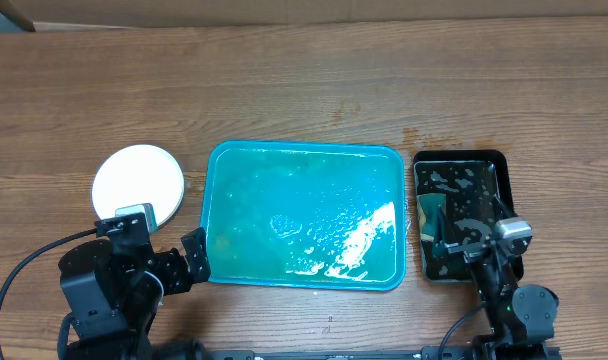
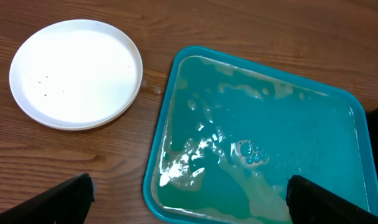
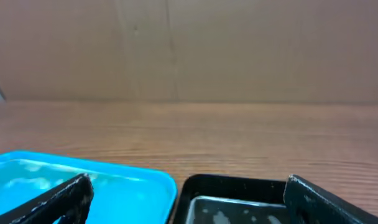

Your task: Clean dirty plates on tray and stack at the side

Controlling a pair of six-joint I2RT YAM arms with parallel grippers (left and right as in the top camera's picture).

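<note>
Left gripper [image 2: 190,186] is hovering spread and empty over the tray's [image 2: 166,99] left edge, with the plate [image 2: 76,73] lying just beside it, ahead-left, nearer this arm

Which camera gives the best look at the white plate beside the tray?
The left wrist view: the white plate appears whole and close, tiny dark specks visible. Overhead shows it small, its near edge covered by the left arm. The right wrist view misses it.
</note>
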